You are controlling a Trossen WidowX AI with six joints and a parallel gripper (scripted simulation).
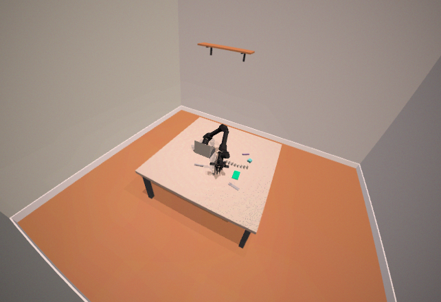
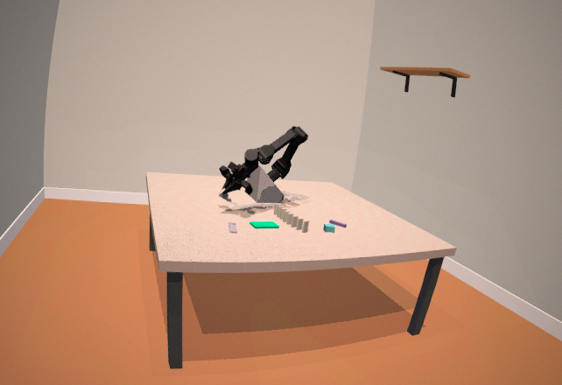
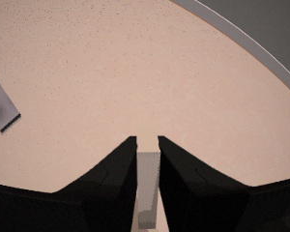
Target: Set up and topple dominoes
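Note:
A row of several pale beige dominoes (image 1: 246, 167) (image 2: 305, 226) stands upright on the table, evenly spaced. My gripper (image 1: 217, 173) (image 2: 222, 195) (image 3: 146, 144) is shut on a pale domino (image 3: 148, 186), whose narrow side shows between the dark fingers in the wrist view. The gripper is tilted and hangs above the table, off the arm-side end of the row, apart from the standing dominoes. The held domino is too small to make out in the top and exterior views. In the top view, the arm partly covers that end of the row.
A green flat block (image 1: 235, 175) (image 2: 263, 224) and a light grey bar (image 1: 233, 186) (image 2: 233, 227) lie on one side of the row. A teal block (image 1: 249, 160) (image 2: 329, 227) and purple bar (image 1: 245, 154) (image 2: 337, 223) lie on the other. A grey panel (image 1: 202, 149) stands by the arm's base.

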